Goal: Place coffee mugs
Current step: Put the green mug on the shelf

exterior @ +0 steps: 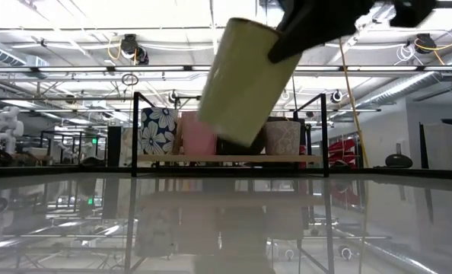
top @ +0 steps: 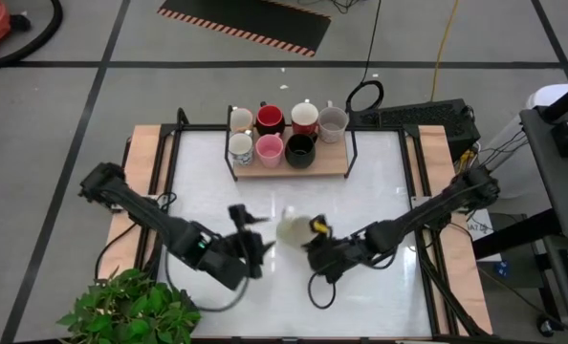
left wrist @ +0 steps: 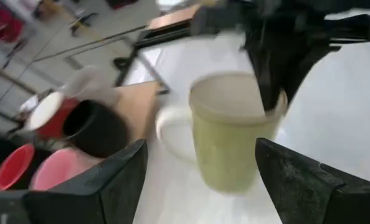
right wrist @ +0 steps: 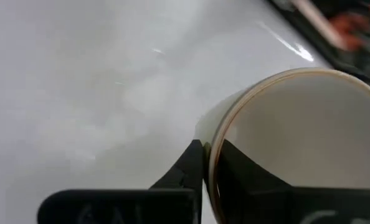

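Note:
A cream mug (top: 290,227) is in the air over the middle of the white table, tilted, with its base toward the table's left in the low view (exterior: 243,82). My right gripper (top: 310,235) is shut on its rim. My left gripper (top: 251,239) is open just left of the mug. In the left wrist view its fingers (left wrist: 119,177) stand wide on either side of the mug (left wrist: 232,134) without touching it. Several other mugs (top: 286,135), cream, pink, black, red and grey, stand on a wooden tray (top: 337,164) at the table's far edge. My right gripper holds the cream mug by its rim (right wrist: 215,163), one finger (right wrist: 250,177) inside the mug and one finger (right wrist: 184,168) outside. It comes from the table's right, slanting down. The mug is lifted clear of the table and hangs tilted, its handle (left wrist: 172,127) toward the tray.
A black frame (top: 231,143) stands around the tray. A green potted plant (top: 131,308) sits at the table's near left corner. A black cable loop (top: 320,290) lies near the right arm. A keyboard (top: 420,117) lies off the table's right side. Bare white table (top: 380,191) lies between tray and arms.

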Tool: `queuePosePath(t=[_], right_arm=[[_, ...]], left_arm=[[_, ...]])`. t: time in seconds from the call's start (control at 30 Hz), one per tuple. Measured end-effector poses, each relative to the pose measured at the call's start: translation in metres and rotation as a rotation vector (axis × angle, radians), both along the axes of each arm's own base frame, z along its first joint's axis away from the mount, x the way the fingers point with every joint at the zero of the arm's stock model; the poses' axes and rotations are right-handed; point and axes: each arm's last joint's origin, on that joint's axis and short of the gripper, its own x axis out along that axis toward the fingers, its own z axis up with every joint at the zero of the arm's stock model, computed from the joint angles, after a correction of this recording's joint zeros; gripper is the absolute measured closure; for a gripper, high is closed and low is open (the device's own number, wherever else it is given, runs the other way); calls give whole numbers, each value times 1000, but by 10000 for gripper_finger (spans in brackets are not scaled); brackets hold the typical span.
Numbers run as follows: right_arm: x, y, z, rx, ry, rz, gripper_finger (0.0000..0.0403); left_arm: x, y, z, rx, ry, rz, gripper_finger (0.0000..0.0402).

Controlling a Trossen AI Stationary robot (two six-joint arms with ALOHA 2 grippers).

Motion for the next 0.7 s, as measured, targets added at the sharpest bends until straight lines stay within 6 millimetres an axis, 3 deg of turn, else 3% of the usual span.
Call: queuePosePath(t=[0.2,0.33,0.53,0.7], right_arm=[[-20,-33,41,-8,-107,-226,393],[-26,-62,63,59,-72,-381,391],[-29,-96,81,34,100,-534,387],[-28,-122,82,71,219,-576,387]], left_arm=[[-21,19,24,-44,-34,58,101],[-21,28,25,-19,-13,71,101],[-15,41,25,51,35,71,101],[-10,55,25,58,42,114,101]])
